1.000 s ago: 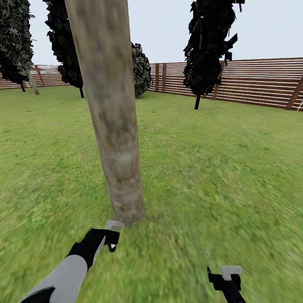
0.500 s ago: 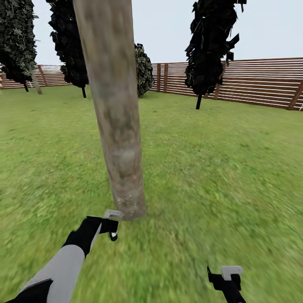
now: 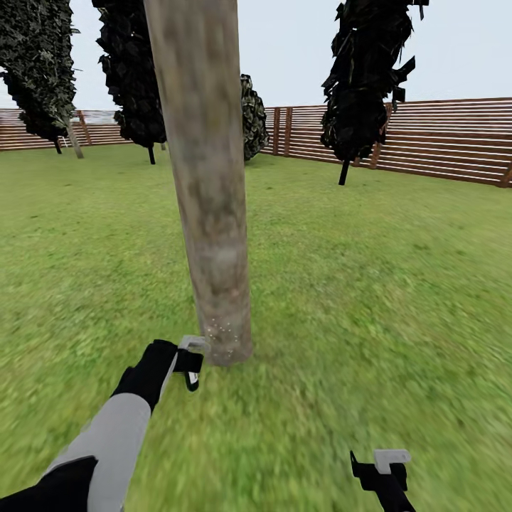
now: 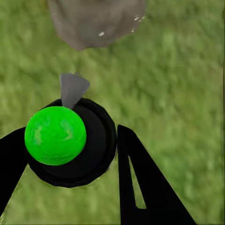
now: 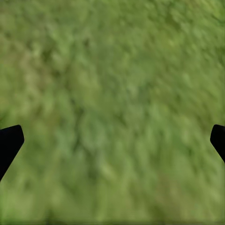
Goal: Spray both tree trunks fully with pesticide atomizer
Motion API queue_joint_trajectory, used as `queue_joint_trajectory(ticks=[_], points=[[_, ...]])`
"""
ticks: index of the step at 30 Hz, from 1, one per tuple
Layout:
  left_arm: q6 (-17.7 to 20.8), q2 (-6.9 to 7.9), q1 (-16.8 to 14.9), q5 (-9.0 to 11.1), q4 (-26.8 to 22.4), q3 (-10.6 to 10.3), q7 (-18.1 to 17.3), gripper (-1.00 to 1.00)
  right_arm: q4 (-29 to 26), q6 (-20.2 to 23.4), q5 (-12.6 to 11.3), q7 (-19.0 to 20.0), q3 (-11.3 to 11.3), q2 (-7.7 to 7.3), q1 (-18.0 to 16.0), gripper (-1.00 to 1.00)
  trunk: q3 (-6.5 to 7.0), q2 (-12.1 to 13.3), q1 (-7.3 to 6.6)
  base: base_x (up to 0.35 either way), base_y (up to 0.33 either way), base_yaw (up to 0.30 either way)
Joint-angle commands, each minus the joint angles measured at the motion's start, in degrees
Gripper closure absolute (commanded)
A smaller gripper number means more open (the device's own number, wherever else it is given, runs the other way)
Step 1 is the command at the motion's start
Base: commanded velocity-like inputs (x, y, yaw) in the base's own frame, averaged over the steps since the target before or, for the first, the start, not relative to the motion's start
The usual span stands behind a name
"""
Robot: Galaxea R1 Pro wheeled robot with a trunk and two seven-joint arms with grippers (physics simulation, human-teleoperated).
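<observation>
1. On the far left of the head view, two dark column-shaped trees [image 3: 43, 78] stand on the lawn [image 3: 398, 284] before the brown slat fence [image 3: 441, 142], which rings the garden under a pale grey sky.

2. Our left arm [image 3: 107, 448] reaches forward over the grass, and its left gripper [image 3: 186, 364] ends just beside the foot of the tree trunk [image 3: 210, 178]. In the head view we cannot make out what it carries.

3. The left wrist view settles that: the left gripper [image 4: 70, 154] has its two black fingers [image 4: 140, 183] clamped on either side of the pesticide atomizer [image 4: 70, 143], a black round body with a bright green cap [image 4: 55, 135] and a grey nozzle [image 4: 72, 89] aimed at the base of the trunk [image 4: 93, 21]. We cannot tell how much liquid the atomizer holds.

4. Tiny white specks of pesticide [image 3: 224, 334] dot the lowest part of the mottled grey-brown trunk, just above the grass; the same specks [image 4: 136, 19] show on the bark in the left wrist view.

5. The trunk rises straight out of the frame's top, centre-left, with a rounded dark bush [image 3: 252, 117] behind it by the fence.

6. To the right, another dark columnar tree [image 3: 366, 78] stands in front of the fence.

7. At lower right, our right gripper [image 3: 384, 473] hangs low over bare lawn, well apart from the trunk. In the right wrist view its fingertips [image 5: 9, 143] sit spread wide at the frame's edges, with nothing but grass [image 5: 112, 108] between them.
</observation>
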Motion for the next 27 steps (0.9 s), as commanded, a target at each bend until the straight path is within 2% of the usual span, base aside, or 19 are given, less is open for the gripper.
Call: queue_joint_trajectory(ticks=[1,3,5,7,9,10,12,14,15,16,20,23,24,26,27], points=[[0.3,-0.03,-0.4,-0.7,-0.3,0.4,-0.5,1.00,0.1,-0.2,0.6,-0.3,-0.2,0.01,0.0,-1.00,-0.06,0.0,-0.01,0.000,0.000,0.000],[0.7,0.32,-0.8,-0.7,-1.4,0.4,-0.6,1.00,0.1,-0.2,0.6,-0.3,-0.2,0.01,-0.1,-1.00,-0.06,0.0,-0.01,0.000,0.000,0.000],[3.2,2.33,-0.7,-0.9,-4.1,0.5,-0.6,1.00,0.1,-0.2,0.6,-0.3,-0.2,0.01,-0.1,-1.00,-0.06,0.0,-0.01,0.000,0.000,0.000],[3.9,4.29,-0.4,-0.8,-4.8,0.3,-0.6,1.00,0.1,-0.2,0.6,-0.3,-0.2,0.01,0.0,-1.00,-0.06,0.0,-0.01,0.000,0.000,0.000],[4.1,4.75,-0.3,-0.8,-5.0,0.2,-0.6,1.00,0.1,-0.2,0.6,-0.3,-0.2,0.01,0.0,-1.00,-0.06,0.0,-0.01,-0.009,-0.015,0.000],[4.1,4.50,-0.3,-0.8,-5.1,0.2,-0.6,1.00,0.1,-0.2,0.6,-0.3,-0.2,0.01,0.0,-1.00,-0.06,0.0,-0.01,-0.053,-0.099,0.000],[4.2,2.86,-0.5,-0.9,-5.1,0.3,-0.6,1.00,0.1,-0.2,0.6,-0.3,-0.3,0.01,-0.1,-1.00,-0.06,0.0,-0.01,-0.092,-0.182,0.000],[4.2,0.17,-1.1,-0.8,-5.2,0.2,-0.6,1.00,0.1,-0.2,0.6,-0.3,-0.2,0.01,0.0,-1.00,-0.06,0.0,-0.01,-0.169,-0.201,0.096],[4.3,-0.02,-1.2,-0.8,-5.2,0.1,-0.6,1.00,0.1,-0.2,0.6,-0.3,-0.2,0.01,-0.1,-1.00,-0.06,0.0,-0.01,-0.260,-0.095,0.234],[5.1,0.36,-2.5,-0.9,-5.2,-1.2,-0.7,1.00,0.1,-0.2,0.6,-0.3,-0.2,0.01,-0.1,-1.00,-0.06,0.0,-0.01,-0.053,-0.016,0.073],[6.5,1.95,-3.0,-1.1,-4.9,-1.7,-1.0,1.00,0.1,-0.2,0.6,-0.3,-0.2,0.01,0.0,-1.00,-0.06,0.0,-0.01,-0.014,-0.004,0.019],[6.7,1.55,-3.0,-0.9,-4.5,-3.4,-2.2,1.00,0.1,-0.2,0.6,-0.3,-0.2,0.01,-0.1,-1.00,-0.06,0.0,-0.01,-0.001,0.000,0.002],[6.8,0.40,-3.0,-0.7,-4.4,-5.8,-3.4,1.00,0.1,-0.2,0.6,-0.3,-0.2,0.01,-0.1,-1.00,-0.06,0.0,-0.01,0.000,0.000,0.000],[7.1,-1.11,-3.1,-0.6,-4.6,-7.0,-4.0,1.00,0.1,-0.2,0.6,-0.3,-0.2,0.01,-0.1,-1.00,-0.06,0.0,-0.01,0.000,0.000,0.000],[7.2,-1.33,-3.2,-0.6,-4.8,-7.3,-4.1,1.00,0.1,-0.2,0.6,-0.3,-0.3,0.01,-0.1,-1.00,-0.06,0.0,-0.01,0.000,0.000,0.000]])
